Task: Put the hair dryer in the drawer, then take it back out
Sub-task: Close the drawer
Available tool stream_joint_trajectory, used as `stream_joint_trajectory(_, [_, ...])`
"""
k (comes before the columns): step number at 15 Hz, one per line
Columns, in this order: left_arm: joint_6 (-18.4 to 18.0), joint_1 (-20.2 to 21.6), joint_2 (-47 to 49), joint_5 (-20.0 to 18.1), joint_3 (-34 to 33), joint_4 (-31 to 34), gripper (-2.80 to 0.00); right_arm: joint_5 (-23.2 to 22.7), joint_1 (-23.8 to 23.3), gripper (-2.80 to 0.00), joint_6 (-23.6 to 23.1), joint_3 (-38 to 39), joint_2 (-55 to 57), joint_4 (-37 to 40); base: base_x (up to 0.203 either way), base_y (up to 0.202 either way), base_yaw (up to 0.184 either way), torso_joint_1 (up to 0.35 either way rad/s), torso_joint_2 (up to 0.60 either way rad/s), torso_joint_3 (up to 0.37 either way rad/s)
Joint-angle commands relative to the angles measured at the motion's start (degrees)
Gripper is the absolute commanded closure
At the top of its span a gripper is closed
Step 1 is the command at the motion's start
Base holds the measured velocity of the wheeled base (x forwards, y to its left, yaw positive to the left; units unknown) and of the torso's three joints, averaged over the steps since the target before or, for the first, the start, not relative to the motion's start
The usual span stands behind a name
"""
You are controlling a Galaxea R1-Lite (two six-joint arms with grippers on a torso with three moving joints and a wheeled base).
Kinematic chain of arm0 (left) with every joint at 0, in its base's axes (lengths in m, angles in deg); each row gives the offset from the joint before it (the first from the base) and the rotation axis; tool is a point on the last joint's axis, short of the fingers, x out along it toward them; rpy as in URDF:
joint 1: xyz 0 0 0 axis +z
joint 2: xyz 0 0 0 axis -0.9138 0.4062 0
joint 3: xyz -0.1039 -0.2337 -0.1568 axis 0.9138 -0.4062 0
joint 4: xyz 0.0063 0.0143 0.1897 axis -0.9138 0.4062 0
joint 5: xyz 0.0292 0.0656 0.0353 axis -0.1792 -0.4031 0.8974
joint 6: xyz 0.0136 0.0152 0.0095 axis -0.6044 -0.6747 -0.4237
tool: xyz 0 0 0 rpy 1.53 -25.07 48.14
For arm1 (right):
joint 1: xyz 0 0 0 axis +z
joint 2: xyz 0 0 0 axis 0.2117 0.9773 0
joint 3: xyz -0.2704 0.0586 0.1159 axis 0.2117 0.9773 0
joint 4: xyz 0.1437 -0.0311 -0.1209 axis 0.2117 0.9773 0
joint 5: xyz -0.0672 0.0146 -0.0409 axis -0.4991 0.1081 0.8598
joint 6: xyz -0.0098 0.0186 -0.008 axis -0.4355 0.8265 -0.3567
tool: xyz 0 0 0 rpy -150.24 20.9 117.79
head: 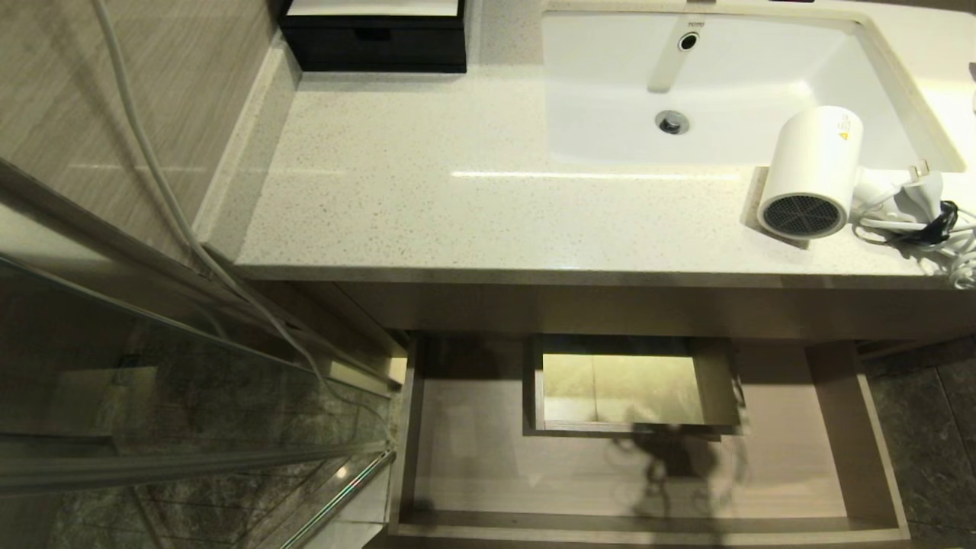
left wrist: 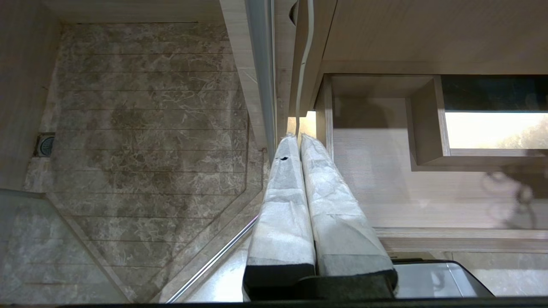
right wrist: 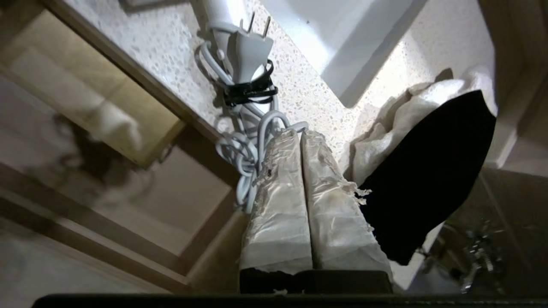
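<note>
White sink [head: 762, 114], black box [head: 374, 38]

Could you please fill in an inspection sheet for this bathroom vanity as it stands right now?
Surface: speckled countertop with a white sink.
Job's things: hair dryer lies on the countertop by the sink; drawer pulled open, nothing seen inside.
Clutter: black box at the back; white towel beside the sink.
Hands: left hand shut, hanging beside the drawer; right hand shut, at the cord, holding nothing.
Cables: dryer's cord bundled, plug strapped on.
Surroundings: marble floor, glass panel.
</note>
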Motion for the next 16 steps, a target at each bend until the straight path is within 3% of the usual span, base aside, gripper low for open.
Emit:
stream_joint_trajectory(1, [0.01,0.01,-0.02,0.00,-0.08,0.02,0.00,0.34,1.05,0.00,12.07,-0.15,-3.68,0.24,0.000,0.000,0.000,0.000,0.00,0.000])
stream_joint_trajectory(6, [0.01,0.01,-0.02,0.00,-0.07,0.02,0.00,3.41,2.81,0.00,14.21,3.28,-7.41,0.75,0.000,0.000,0.000,-0.049,0.02,-0.040])
stream_joint_trajectory(16, [0.01,0.01,-0.02,0.00,-0.09,0.02,0.00,3.90,5.12,0.00,16.37,10.12,-14.47,-0.93,0.000,0.000,0.000,-0.284,0.05,-0.232])
